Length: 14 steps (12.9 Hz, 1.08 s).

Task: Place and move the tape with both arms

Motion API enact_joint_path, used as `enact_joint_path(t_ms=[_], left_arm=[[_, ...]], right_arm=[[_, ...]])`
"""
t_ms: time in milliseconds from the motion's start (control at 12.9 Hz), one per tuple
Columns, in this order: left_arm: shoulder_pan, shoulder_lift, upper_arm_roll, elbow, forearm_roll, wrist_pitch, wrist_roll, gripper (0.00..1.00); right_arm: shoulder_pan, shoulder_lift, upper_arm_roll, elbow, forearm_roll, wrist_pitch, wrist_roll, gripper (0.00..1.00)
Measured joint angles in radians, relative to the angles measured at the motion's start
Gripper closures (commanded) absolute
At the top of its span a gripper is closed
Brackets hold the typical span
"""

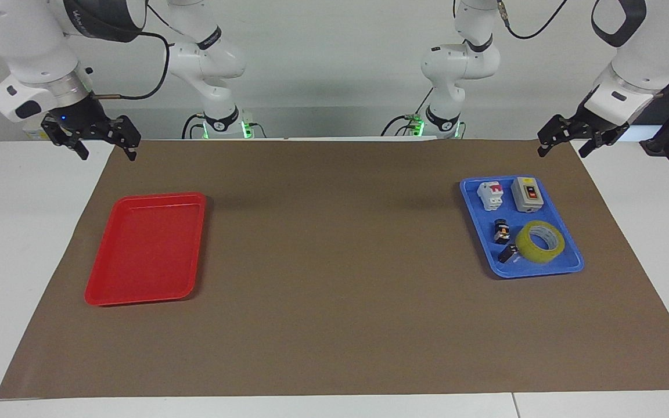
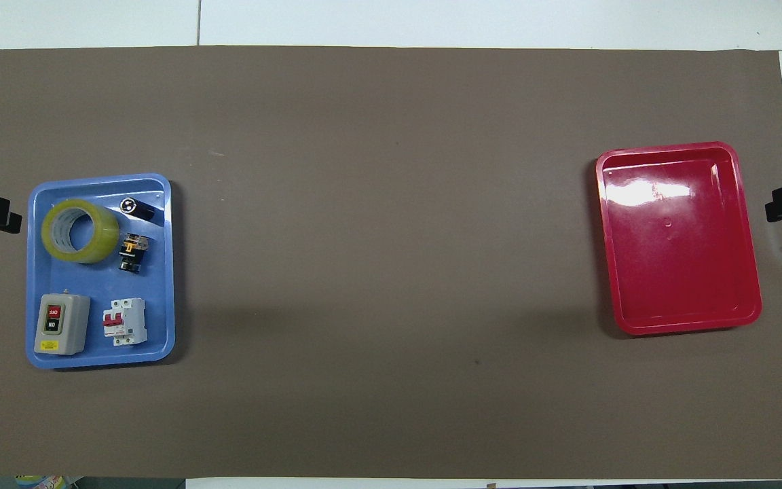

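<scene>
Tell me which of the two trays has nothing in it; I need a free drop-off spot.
The red plastic tray at the right arm's end of the table holds nothing. The blue plastic tray at the left arm's end holds the yellow tape roll and electrical parts.

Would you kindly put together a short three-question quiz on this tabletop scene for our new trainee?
1. True or false: the tape lies in the blue tray.
2. Which gripper hangs at the blue tray's end of the table: A) the left gripper, B) the right gripper?
3. Fill in: the red tray holds ____ items.

Key
1. True; it shares the tray with a grey switch box, a white circuit breaker and two small dark parts.
2. A; it is open and holds nothing, like the right one.
3. No.
</scene>
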Motion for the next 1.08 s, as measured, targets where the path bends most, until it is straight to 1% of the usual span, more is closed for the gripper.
enact_joint_path(t_ms=[155, 309, 464, 619, 928, 1083], left_arm=[[0.002, 0.0, 0.002, -0.001, 0.0, 0.066, 0.005, 0.0], [0.011, 0.004, 0.009, -0.013, 0.001, 0.106, 0.023, 0.0], [0.038, 0.028, 0.01, -0.031, 0.001, 0.164, 0.039, 0.0], [0.064, 0.081, 0.011, -0.042, 0.001, 0.234, 0.047, 0.0], [0.098, 0.222, 0.012, -0.054, 0.001, 0.386, 0.051, 0.0], [0.115, 0.259, 0.013, -0.107, 0.001, 0.49, 0.051, 0.0]], right_arm=[[0.0, 0.0, 0.0, 0.0, 0.0, 0.0, 0.0, 0.0], [0.0, 0.0, 0.0, 0.0, 0.0, 0.0, 0.0, 0.0], [0.0, 0.0, 0.0, 0.0, 0.0, 0.0, 0.0, 0.0], [0.0, 0.0, 0.0, -0.001, 0.0, -0.001, 0.0, 0.0], [-0.001, 0.0, 0.0, -0.003, 0.0, -0.001, 0.0, 0.0], [-0.001, 0.0, 0.0, -0.004, 0.0, -0.001, 0.0, 0.0]])
